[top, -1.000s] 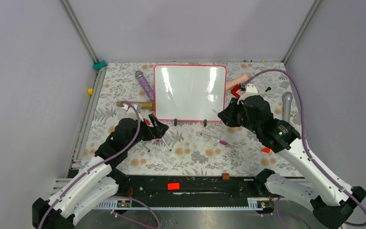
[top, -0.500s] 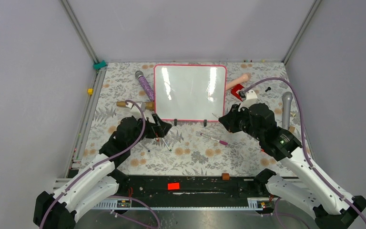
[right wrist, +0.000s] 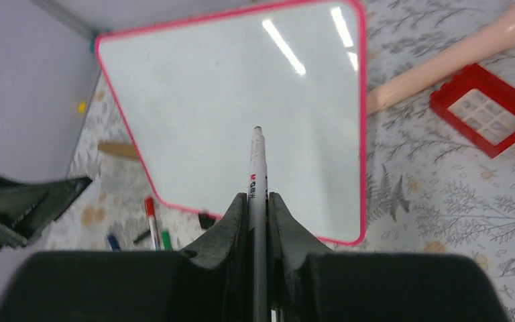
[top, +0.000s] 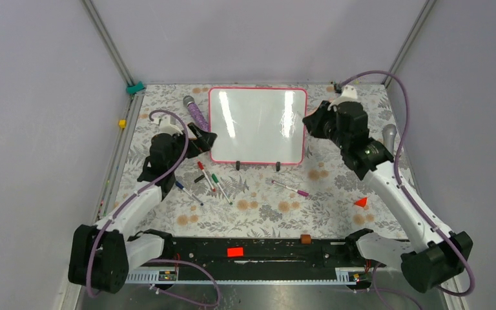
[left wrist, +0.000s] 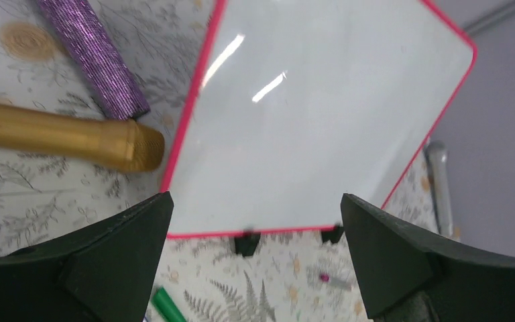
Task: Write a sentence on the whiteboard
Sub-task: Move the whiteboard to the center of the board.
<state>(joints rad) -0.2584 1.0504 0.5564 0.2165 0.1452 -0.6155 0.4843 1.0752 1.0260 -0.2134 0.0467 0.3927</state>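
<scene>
1. Furthest left, the left gripper (top: 205, 137) is hovering just beside the left edge of the whiteboard (top: 258, 129), its fingers spread wide with nothing between them.
2. Close by, a purple microphone (top: 197, 116) and a gold microphone (left wrist: 60, 131) are lying along that same edge, the gold one's head sitting near the pink frame.
3. Several markers (top: 205, 174) (red, green and blue among them) are lying loose on the floral table (top: 265, 206), near the board's near-left corner.
4. Centrally, the whiteboard is lying on the far half of the table, its two black feet pointing towards the arms and its glossy face catching streaks of light.
5. At the board's right edge, the right gripper (right wrist: 258, 201) is clenching a white marker (right wrist: 257, 168), whose dark tip is pointing over the board; whether it is touching cannot be told.
6. Further right, a peach cylinder (right wrist: 463, 54), a red frame block (right wrist: 486, 111) and a grey microphone (top: 389, 137) are lying.
</scene>
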